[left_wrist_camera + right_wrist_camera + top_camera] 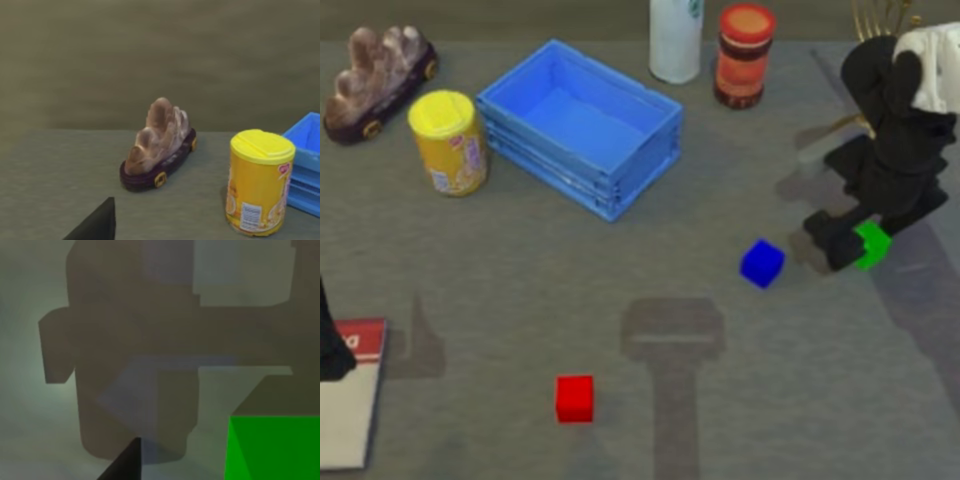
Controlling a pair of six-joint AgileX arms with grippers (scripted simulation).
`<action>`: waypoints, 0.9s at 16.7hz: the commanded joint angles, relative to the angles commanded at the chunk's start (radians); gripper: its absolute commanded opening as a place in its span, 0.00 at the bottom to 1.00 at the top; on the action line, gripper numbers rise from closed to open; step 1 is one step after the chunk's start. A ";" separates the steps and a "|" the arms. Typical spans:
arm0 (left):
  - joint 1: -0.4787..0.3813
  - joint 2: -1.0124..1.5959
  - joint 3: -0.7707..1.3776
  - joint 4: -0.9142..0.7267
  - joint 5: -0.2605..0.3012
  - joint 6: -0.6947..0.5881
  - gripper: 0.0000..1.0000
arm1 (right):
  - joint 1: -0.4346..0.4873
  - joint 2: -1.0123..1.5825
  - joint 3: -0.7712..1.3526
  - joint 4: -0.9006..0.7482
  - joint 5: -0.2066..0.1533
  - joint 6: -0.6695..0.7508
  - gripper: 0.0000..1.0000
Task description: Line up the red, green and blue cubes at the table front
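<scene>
The green cube [873, 243] rests on the table [650, 430] at mid right. My right gripper [847, 243] is low over it and open. In the right wrist view one dark fingertip [127, 465] stands apart from the green cube [275, 450], with a gap between them. The blue cube [762, 263] lies just left of that gripper, untouched. Alone near the front centre sits the red cube [575, 398]. My left gripper [328, 345] is parked at the left edge, open and holding nothing; one finger [100, 225] shows in its wrist view.
A blue slatted crate [582, 125] stands at the back centre. Left of it are a yellow can [448, 142] and a rock ornament [378, 80]. A white bottle [676, 38] and a red can [745, 55] stand at the back. A booklet [352, 400] lies front left.
</scene>
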 joint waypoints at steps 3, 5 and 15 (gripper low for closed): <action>0.000 0.000 0.000 0.000 0.000 0.000 1.00 | 0.000 0.000 0.000 0.000 0.000 0.000 0.25; 0.000 0.000 0.000 0.000 0.000 0.000 1.00 | 0.000 0.000 0.000 0.000 0.000 0.000 0.10; 0.000 0.000 0.000 0.000 0.000 0.000 1.00 | -0.002 -0.023 0.005 -0.009 -0.007 0.006 0.00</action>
